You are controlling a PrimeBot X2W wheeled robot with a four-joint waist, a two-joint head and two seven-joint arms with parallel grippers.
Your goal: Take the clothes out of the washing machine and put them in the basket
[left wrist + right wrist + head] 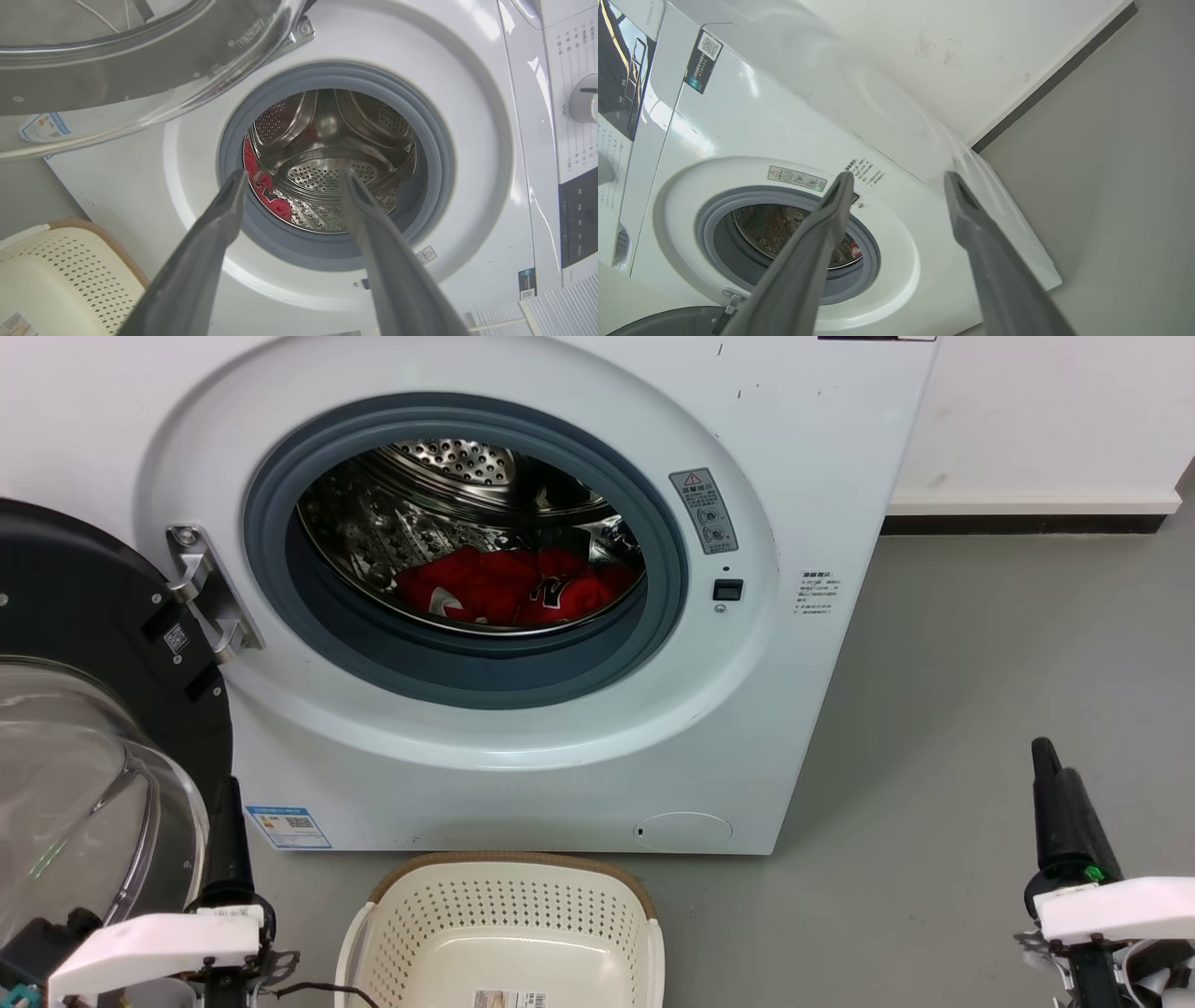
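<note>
The washing machine [803,467] stands with its porthole door [84,728] swung open to the left. The red clothes [518,586] lie heaped at the bottom of the steel drum, one showing black-and-white lettering. The cream basket [644,933] sits on the floor just below the opening with only a paper label inside. My left gripper [230,793] is low beside the door, and in its wrist view [294,175] it is open and aimed at the drum and clothes [266,189]. My right gripper [1047,756], also open [900,176], hangs over the floor right of the machine.
The open glass door [140,56] stands close above and beside my left gripper. The basket rim [107,240] lies to that gripper's lower right. Grey floor [980,709] stretches to the machine's right, up to a white wall with a dark skirting [1018,523].
</note>
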